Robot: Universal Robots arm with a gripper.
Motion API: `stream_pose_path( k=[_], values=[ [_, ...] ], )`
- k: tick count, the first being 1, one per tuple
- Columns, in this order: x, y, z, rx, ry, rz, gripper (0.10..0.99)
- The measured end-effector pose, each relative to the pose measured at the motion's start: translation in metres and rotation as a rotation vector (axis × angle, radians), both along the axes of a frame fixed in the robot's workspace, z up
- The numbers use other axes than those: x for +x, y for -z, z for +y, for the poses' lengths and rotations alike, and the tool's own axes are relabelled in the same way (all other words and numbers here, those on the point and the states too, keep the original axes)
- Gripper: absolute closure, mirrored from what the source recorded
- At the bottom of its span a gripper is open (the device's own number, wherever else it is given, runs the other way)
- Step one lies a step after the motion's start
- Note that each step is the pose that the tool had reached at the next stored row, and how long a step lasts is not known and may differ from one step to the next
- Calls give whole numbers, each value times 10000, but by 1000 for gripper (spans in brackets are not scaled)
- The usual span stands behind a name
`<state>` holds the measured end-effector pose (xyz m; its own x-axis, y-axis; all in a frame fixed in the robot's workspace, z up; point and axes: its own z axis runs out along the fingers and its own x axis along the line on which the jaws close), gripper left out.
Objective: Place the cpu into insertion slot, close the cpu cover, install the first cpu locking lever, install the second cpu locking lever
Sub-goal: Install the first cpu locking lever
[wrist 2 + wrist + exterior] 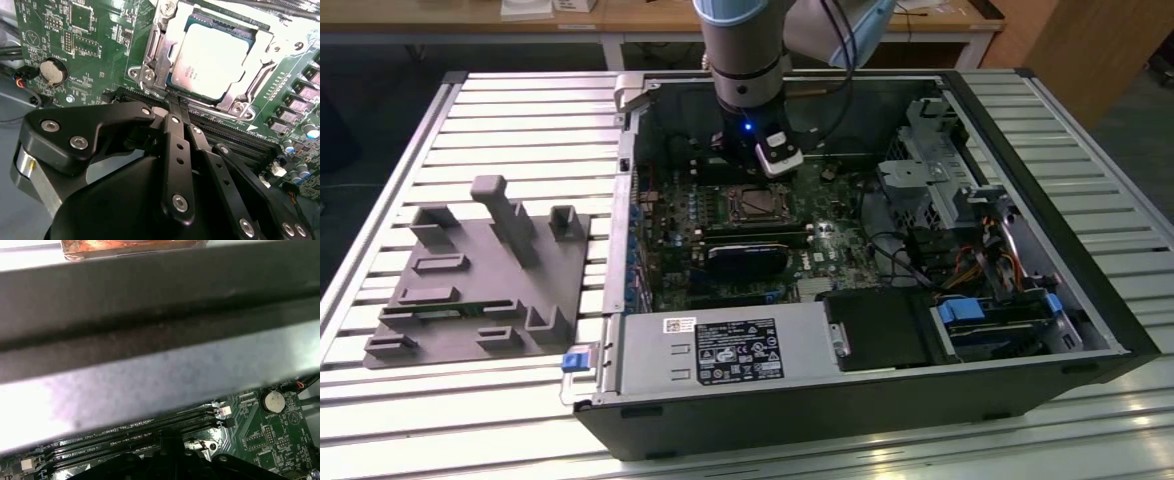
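Note:
The cpu [207, 52], a silvery square chip, lies flat in the insertion slot [150, 75] on the green motherboard. The grey metal cpu cover [260, 47] lies down around it, framing the chip. In the second wrist view my gripper [176, 104] is shut, its black fingers [172, 130] pressed together with nothing between them. The tips sit just off the socket's edge, over the long black memory slots [235, 137]. In the exterior view the gripper [771, 168] hangs inside the open computer case, just behind the socket [754, 204].
The black case walls [1014, 150] enclose the board. A black heatsink block [747, 255] lies in front of the socket, cables and drive bays [961, 240] at the exterior view's right. A grey fixture [480, 275] stands on the slatted table. A coin battery [273, 401] sits on the board.

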<state>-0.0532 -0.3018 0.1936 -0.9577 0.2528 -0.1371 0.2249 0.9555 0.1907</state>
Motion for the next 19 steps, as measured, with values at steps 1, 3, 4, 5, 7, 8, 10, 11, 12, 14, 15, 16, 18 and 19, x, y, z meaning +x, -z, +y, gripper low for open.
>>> stream_pose_path(
  k=[1,3,4,5,7,8,10,11,12,14,15,16,18,19],
  values=[
    [0,-1,-2,36,-1,0,980],
    [1,0,-1,249,-2,-1,980],
    [1,1,-1,316,-1,-3,980],
    [1,1,-1,317,-1,-3,980],
    [0,-17,-2,313,-1,0,980],
    [0,-33,-2,314,-1,0,980],
    [1,-77,-2,314,-1,-1,980],
    [0,-102,-2,315,-1,-1,980],
    [1,-127,-2,316,-1,-2,980],
    [1,-165,-2,313,-2,0,980],
    [1,-166,-2,315,-2,-1,980],
    [1,-166,-2,315,-2,-1,980],
    [1,-166,-2,316,-1,-1,980],
    [1,-166,-2,315,-1,-1,980]
  ],
)
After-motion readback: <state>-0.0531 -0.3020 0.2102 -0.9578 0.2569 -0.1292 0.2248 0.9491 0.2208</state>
